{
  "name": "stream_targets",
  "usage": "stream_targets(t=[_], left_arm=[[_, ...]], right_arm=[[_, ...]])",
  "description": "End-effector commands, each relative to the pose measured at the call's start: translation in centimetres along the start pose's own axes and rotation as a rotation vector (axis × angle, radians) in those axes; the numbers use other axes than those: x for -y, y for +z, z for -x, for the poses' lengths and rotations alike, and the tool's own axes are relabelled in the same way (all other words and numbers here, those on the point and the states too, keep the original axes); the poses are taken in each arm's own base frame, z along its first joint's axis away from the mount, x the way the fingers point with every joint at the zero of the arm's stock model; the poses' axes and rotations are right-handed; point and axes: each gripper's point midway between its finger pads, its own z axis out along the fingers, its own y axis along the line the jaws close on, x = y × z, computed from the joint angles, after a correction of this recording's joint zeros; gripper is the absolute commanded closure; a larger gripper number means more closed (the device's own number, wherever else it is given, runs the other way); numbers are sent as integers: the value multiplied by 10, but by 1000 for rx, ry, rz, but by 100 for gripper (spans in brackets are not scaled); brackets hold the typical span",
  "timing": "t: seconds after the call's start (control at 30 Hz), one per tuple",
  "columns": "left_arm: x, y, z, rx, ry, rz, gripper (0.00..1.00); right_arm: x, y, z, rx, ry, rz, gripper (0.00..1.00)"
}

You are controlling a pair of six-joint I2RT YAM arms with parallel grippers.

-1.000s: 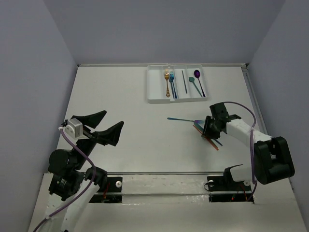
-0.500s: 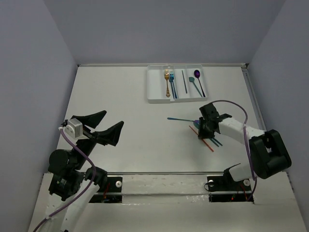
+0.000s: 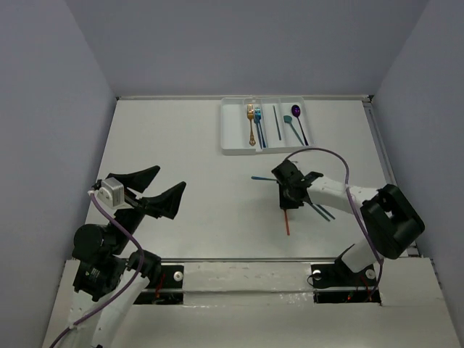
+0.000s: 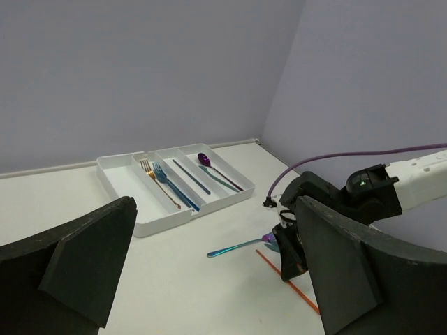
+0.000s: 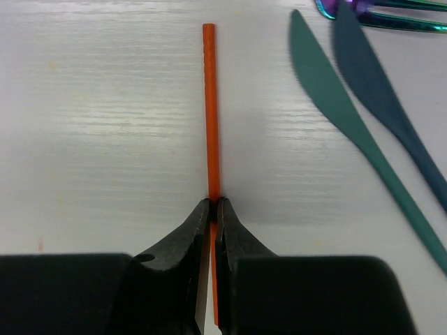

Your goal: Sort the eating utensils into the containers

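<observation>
My right gripper [image 3: 288,200] is down at the table, shut on a red-orange stick [image 5: 209,105] that lies flat and runs straight out from between the fingers. Its tail end [image 3: 288,223] shows in the top view. To the right lie a teal knife [image 5: 347,115] and a blue knife [image 5: 383,89], with an iridescent fork [image 3: 264,178] just beyond. The white tray [image 3: 232,149] at the back holds a gold fork [image 3: 251,125], a blue fork [image 3: 259,127], a teal stick [image 3: 276,122], a teal spoon [image 3: 293,127] and a purple spoon [image 3: 299,120]. My left gripper [image 3: 172,177] hangs open at the left, holding nothing.
Purple cable [image 3: 326,154] arcs over the right arm. Grey walls close in the table on three sides. The tray's leftmost compartment [image 4: 119,176] has nothing in it. A raised edge [image 3: 377,138] runs down the table's right side.
My right gripper has moved left across the table and shut on the red-orange stick, which has swung from a diagonal to nearly upright in the top view. The left arm is still.
</observation>
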Motion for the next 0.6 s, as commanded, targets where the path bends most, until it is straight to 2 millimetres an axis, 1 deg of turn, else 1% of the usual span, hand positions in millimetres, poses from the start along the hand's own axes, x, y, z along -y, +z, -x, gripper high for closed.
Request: stream_targets(t=[0.0, 0.1, 0.13, 0.17, 0.2, 0.23, 0.27, 0.3, 0.33, 0.37, 0.4, 0.43, 0.47, 0.5, 0.57], left_arm=[[10, -2, 25, 70, 18, -31, 1], [9, -1, 24, 64, 15, -27, 1], [9, -1, 23, 60, 14, -28, 1], [9, -1, 23, 60, 13, -29, 1], [9, 0, 21, 55, 12, -29, 1], [9, 0, 21, 55, 12, -31, 1], [9, 0, 22, 56, 12, -31, 1], [9, 1, 21, 55, 12, -31, 1], [8, 1, 20, 52, 11, -29, 1], [8, 2, 19, 48, 12, -27, 1], [8, 2, 19, 46, 12, -27, 1], [7, 4, 16, 37, 12, -23, 1], [6, 5, 16, 34, 11, -22, 1], [6, 6, 14, 28, 10, -21, 1], [4, 6, 14, 28, 11, -16, 1]], right_arm=[[-30, 9, -26, -69, -52, 65, 100], [-36, -2, -11, -23, -60, 87, 100], [-43, -15, 4, 29, -68, 119, 100], [-48, -23, 15, 63, -76, 138, 100], [-48, -30, 29, 114, -95, 129, 100], [-58, -44, 53, 182, -102, 150, 100], [-58, -49, 70, 219, -100, 141, 100], [-59, -53, 89, 261, -122, 139, 100], [-66, -55, 115, 297, -120, 147, 100], [-54, -52, 139, 318, -83, 131, 100], [-60, -53, 158, 341, -79, 173, 100], [-59, -51, 175, 361, -98, 187, 100], [-65, -62, 206, 420, -87, 212, 100], [-56, -46, 222, 414, -79, 189, 100], [-53, -42, 253, 445, -100, 176, 100]])
